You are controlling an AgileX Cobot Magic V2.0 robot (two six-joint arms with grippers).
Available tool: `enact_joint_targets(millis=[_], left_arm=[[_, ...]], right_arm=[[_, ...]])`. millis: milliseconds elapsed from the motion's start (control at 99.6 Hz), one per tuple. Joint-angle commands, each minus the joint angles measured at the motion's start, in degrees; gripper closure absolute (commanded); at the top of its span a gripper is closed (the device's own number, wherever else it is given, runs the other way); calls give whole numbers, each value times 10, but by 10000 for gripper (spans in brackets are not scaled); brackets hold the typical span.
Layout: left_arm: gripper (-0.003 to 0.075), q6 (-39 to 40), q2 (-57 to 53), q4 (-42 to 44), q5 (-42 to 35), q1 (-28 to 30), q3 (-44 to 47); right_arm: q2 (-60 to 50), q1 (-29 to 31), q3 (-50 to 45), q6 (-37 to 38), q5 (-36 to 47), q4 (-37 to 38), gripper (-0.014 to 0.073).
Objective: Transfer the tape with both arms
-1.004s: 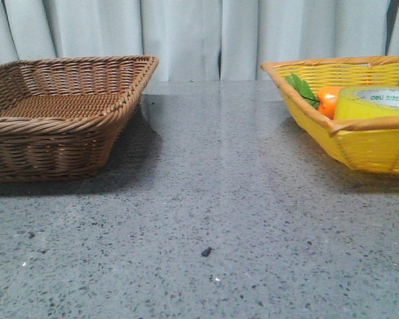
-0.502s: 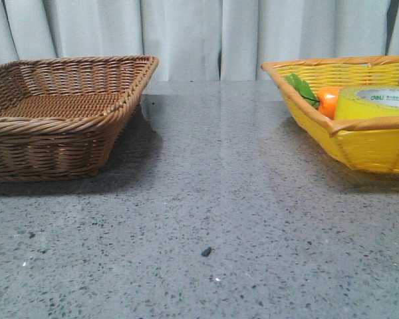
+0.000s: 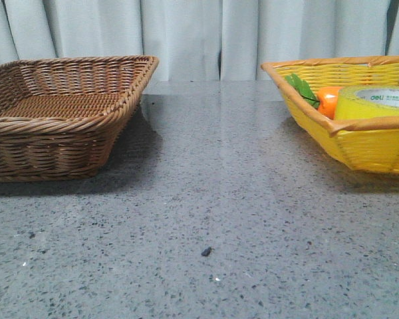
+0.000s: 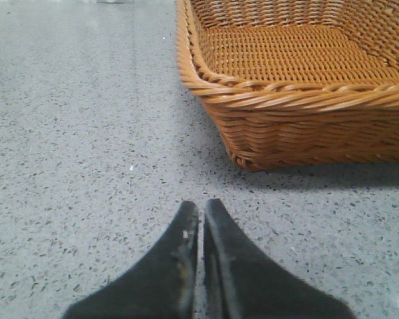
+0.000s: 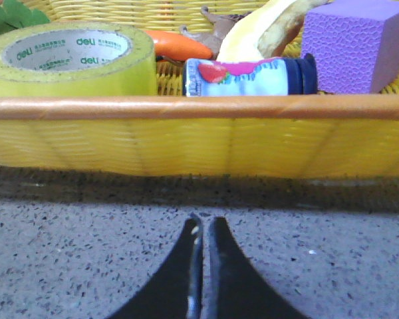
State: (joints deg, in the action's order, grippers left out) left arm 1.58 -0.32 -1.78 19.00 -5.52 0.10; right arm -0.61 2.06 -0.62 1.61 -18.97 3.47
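Observation:
The tape (image 3: 378,102) is a wide yellow roll with a white "deli" core. It lies flat in the yellow basket (image 3: 359,143) at the right of the table, next to a carrot. In the right wrist view the tape (image 5: 70,58) lies behind the basket's near rim (image 5: 199,107). My right gripper (image 5: 203,220) is shut and empty, low over the table just outside that rim. My left gripper (image 4: 199,205) is shut and empty, over the table beside the brown wicker basket (image 4: 299,100). Neither arm shows in the front view.
The brown basket (image 3: 60,113) stands at the left of the table with nothing showing in it. The yellow basket also holds an orange carrot (image 5: 179,45), a small bottle (image 5: 249,76), a banana (image 5: 266,26) and a purple block (image 5: 356,43). A curtain hangs behind.

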Motion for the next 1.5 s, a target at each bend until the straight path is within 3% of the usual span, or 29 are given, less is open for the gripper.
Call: enact_joint_targets(millis=[0,702,1485], left_arm=[[741,6,-18,-6,-30,-4,6],[741,6,-18,-6,-124,-4,6],[741,6,-18,-6,-135,-4,6]], right_arm=[[-12,4,-12,-4,9,2,660],[-12,4,-12,-4,19,2,660],[-12,4,-12,-4,142,2,660]])
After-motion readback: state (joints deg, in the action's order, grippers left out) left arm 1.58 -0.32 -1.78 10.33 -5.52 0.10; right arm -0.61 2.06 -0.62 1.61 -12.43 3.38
